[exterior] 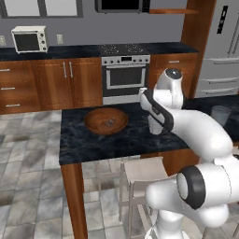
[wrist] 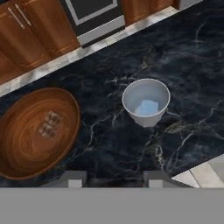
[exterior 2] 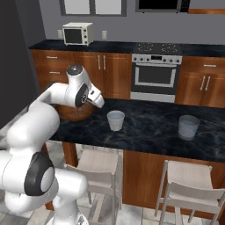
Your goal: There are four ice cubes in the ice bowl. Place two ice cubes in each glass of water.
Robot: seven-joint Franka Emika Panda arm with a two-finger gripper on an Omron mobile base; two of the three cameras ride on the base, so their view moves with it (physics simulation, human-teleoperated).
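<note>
Gripper (wrist: 113,178): hung above the dark marble counter (wrist: 192,61), fingers set well apart, nothing between them.
Near glass (wrist: 146,102): stood just ahead of the fingertips in the hand view, upright, a pale blue cube (wrist: 148,107) lying at its bottom.
Ice bowl (wrist: 37,131): sat ahead and to the left of the fingers, near that glass but apart from it.
Ice cubes (wrist: 48,124): a small cluster rested in the bowl's middle; number unclear.
Far glass (exterior 2: 189,126): stood well apart, off to the gripper's right along the counter.
</note>
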